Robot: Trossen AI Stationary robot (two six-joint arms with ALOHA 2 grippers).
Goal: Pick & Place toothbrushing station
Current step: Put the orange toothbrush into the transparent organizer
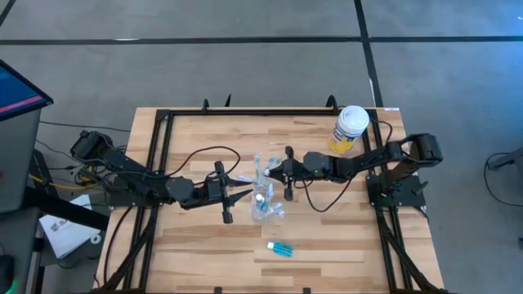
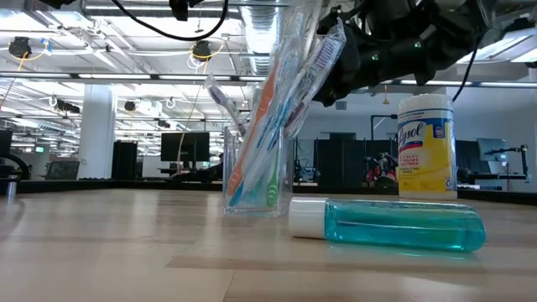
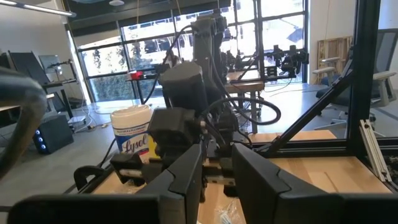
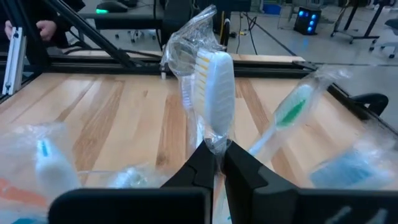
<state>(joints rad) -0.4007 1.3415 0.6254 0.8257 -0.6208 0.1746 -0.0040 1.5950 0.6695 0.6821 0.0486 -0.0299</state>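
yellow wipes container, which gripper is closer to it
Right. The right gripper, shut on a wrapped toothbrush, is nearer the yellow container; the left gripper sits farther, beyond the tumbler.

In the low view the tops of the toothbrushes point(image 2: 281, 92) run out past the upper edge. The right wrist view blurs the wrapped brushes to either side of the clamped one point(image 4: 212, 87), and a hand point(image 4: 43, 28), perhaps a person's, is cut by the corner.
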